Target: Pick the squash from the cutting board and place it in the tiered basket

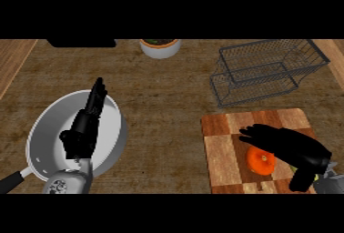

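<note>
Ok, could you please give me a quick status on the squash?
Right hand open over squash, on board. Left hand open, over pan. Basket path unobstructed.

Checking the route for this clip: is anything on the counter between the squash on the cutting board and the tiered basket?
Nothing visible is. The squash lies on the cutting board under the right hand; the tiered basket stands just beyond the board's far edge, with only bare counter between.

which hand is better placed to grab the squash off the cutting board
Right. The right hand already hovers over the squash on the cutting board, fingers relaxed, with the tiered basket just beyond. The left hand is over the pan, far across the counter.
</note>
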Controlling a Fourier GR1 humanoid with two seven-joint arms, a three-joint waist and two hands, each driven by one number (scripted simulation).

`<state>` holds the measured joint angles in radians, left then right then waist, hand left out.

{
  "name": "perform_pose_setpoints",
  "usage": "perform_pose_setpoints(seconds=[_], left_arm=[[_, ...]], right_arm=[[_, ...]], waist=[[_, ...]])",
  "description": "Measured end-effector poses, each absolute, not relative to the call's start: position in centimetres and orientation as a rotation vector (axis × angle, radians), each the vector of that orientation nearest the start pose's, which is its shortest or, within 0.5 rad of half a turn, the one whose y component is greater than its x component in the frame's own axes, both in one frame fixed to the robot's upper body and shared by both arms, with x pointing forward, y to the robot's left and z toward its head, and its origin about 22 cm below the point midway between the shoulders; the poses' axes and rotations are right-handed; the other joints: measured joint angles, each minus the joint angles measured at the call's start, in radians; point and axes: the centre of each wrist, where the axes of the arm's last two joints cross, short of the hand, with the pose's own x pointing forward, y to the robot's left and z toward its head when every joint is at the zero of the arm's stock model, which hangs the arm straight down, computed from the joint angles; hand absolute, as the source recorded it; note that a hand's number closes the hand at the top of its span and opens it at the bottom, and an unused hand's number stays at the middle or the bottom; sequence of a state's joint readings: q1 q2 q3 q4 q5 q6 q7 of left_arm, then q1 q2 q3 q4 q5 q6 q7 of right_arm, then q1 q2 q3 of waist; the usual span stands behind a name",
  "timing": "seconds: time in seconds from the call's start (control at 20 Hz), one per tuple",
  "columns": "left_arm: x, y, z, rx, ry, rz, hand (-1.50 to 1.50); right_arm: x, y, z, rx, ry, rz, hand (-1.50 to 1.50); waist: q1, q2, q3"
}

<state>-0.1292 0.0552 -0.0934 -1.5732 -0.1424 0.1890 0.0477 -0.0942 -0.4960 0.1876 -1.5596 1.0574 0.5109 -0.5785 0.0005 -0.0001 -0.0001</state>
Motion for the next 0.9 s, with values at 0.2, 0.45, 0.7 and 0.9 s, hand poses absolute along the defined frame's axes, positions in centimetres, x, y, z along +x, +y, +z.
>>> perform_pose_setpoints(seconds=[0.2, 0.45, 0.7, 0.9], left_arm=[[27.0, 20.3, 2.7, 0.194, -1.662, -0.103, 0.00], [27.5, 20.0, 3.1, 0.192, -1.662, -0.106, 0.00], [27.6, 20.1, 3.1, 0.194, -1.664, -0.108, 0.00], [27.3, 20.1, 3.2, 0.192, -1.659, -0.103, 0.00]], right_arm=[[26.0, -28.8, 3.1, -0.248, -1.348, 1.802, 1.50], [25.7, -28.5, 2.0, -0.282, -1.431, 1.778, 1.50], [26.1, -27.7, 1.4, -0.367, -1.550, 1.801, 1.50], [26.0, -25.7, 1.1, -0.547, -1.396, 1.785, 1.50]], waist=[[0.000, 0.000, 0.000], [-0.001, -0.001, -0.001], [0.000, -0.003, -0.004], [0.000, -0.009, -0.011]])
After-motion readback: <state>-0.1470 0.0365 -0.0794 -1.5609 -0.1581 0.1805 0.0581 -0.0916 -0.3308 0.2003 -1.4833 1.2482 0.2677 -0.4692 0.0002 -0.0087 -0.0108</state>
